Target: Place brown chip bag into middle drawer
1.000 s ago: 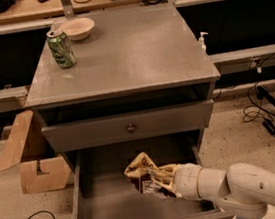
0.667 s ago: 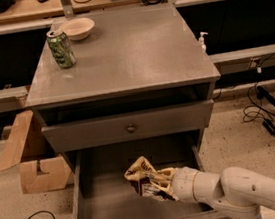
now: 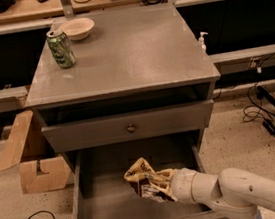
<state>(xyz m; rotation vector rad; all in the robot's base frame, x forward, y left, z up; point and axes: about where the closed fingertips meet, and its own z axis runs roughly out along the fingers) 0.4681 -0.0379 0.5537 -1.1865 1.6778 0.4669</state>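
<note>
Just the one camera view here; your gripper point(image 3: 156, 183) is down inside the open middle drawer point(image 3: 105, 202), reaching in from the right, opening to release the brown chip bag point(image 3: 142, 174); the bag looks crumpled and seems to hang just above the drawer floor, a bit right of centre. What could bite you: let go too high and the wrinkly foil may spring or tip sideways; pull out carelessly and you could snag the foil and drag it back out; lift steeply and the arm could knock the knobbed drawer front point(image 3: 130, 127) just above.
</note>
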